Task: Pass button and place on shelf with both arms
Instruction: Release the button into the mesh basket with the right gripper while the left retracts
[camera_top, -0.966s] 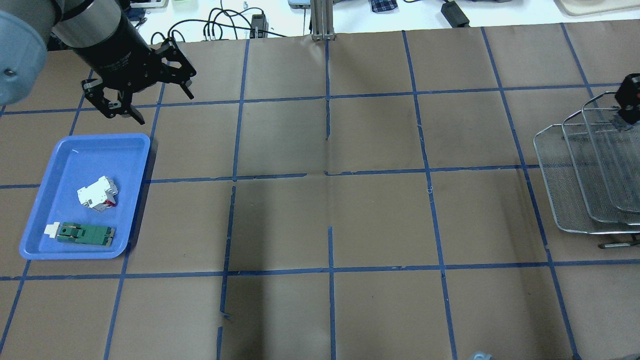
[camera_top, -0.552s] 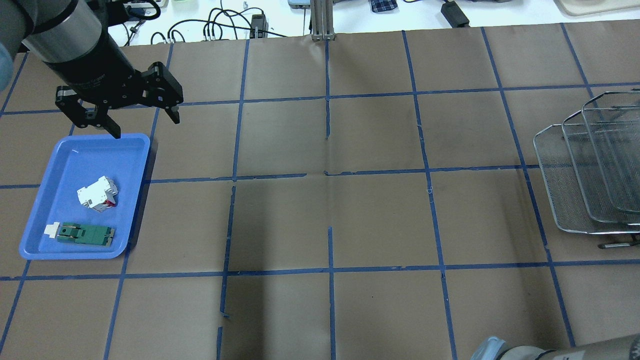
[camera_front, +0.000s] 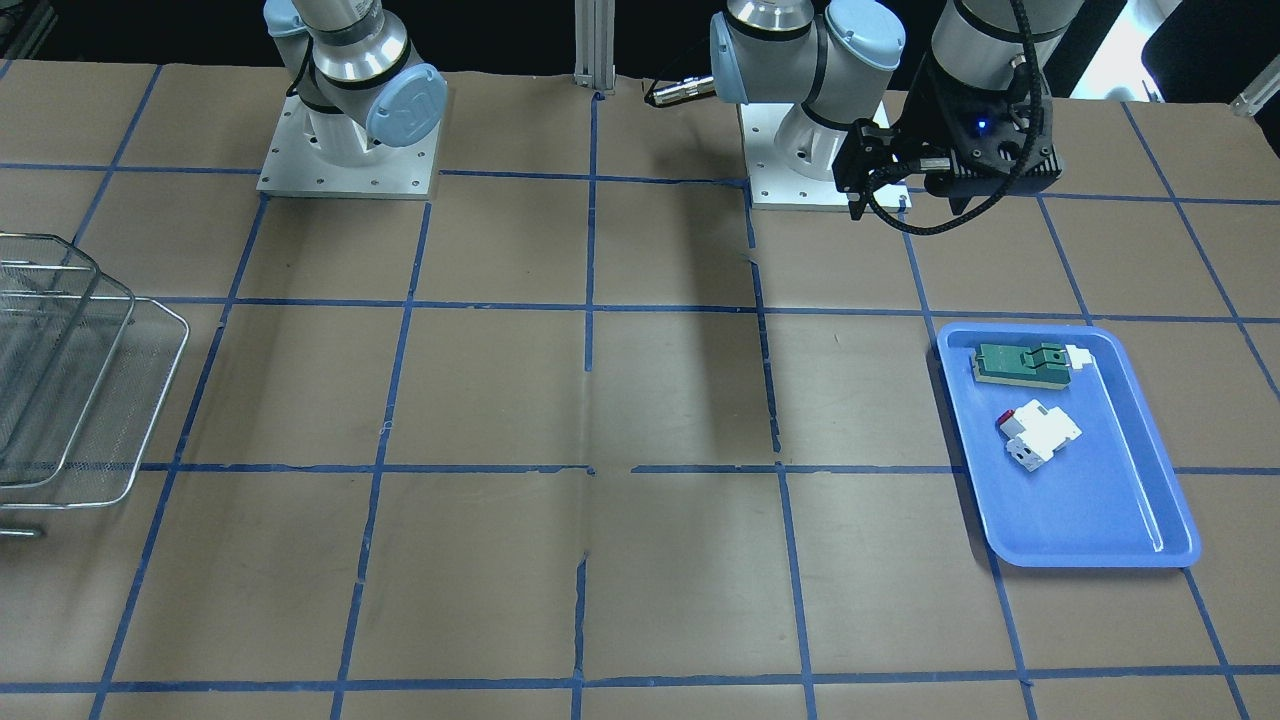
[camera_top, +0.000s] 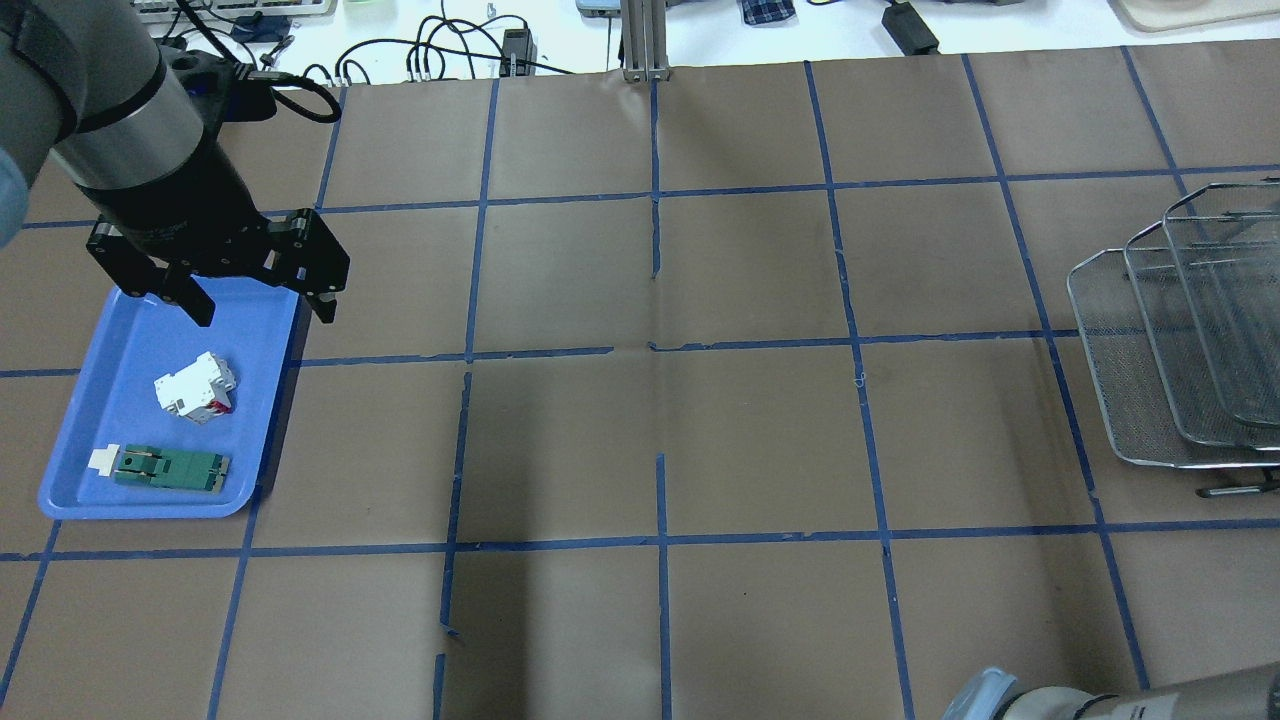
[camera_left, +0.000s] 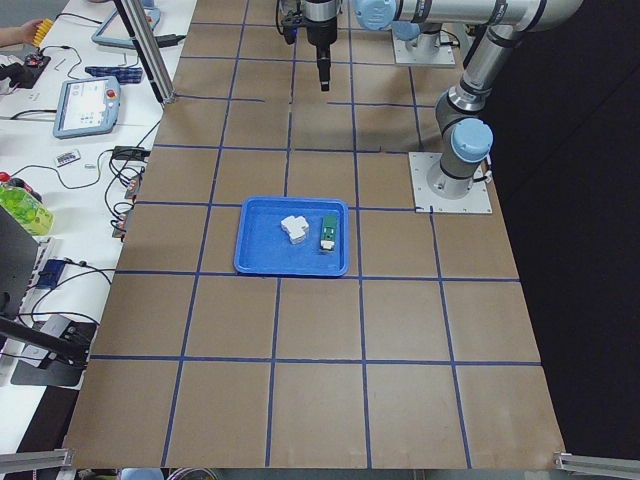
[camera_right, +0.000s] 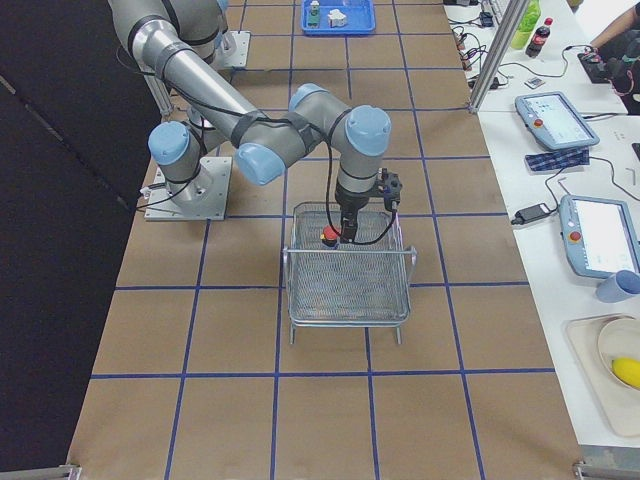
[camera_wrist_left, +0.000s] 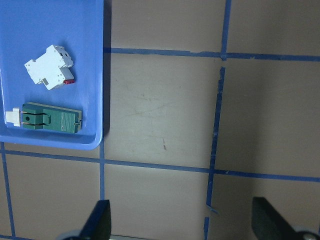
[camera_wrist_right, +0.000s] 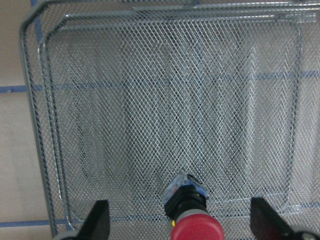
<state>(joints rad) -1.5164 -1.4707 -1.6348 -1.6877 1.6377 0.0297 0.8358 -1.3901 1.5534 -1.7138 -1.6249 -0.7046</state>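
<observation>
Whole scene is basically one big table (camera_top: 760, 440) covered in brown paper w/ a blue tape grid, and the paper is split along a few lines near the middle. Behind the robot it's just dark. Along the far side opposite the robot there's a white bench (camera_left: 40, 130) w/ cables (camera_top: 430, 55), teach pendants (camera_right: 556, 118), a green bottle (camera_left: 20, 205) and misc clutter. Both arms are bolted to silver base plates (camera_front: 345, 165) on the robot's edge. The left arm (camera_top: 130, 130) comes in over the blue tray (camera_top: 110, 400) at the table's left end. The right arm (camera_right: 215, 90) bends down over the shelf (camera_top: 1130, 400), stacked silver wire-mesh tiers at the right end. The left gripper (camera_top: 265, 315) hangs just past the tray's near right corner, jaws spread wide w/ nothing btwn them. In the tray are a white block (camera_top: 195, 387) and a green part (camera_top: 165, 467), near each other but not touching. The right gripper (camera_right: 346, 232) is just above the shelf mesh, fingers (camera_wrist_right: 97, 222) spread wide too, neither one touching anything. The button (camera_wrist_right: 197, 227) is btwn them w/ its red cap toward the wrist cam and its black body pointing down at the mesh. Looks like it's sitting on the shelf, but can't tell which tier.
</observation>
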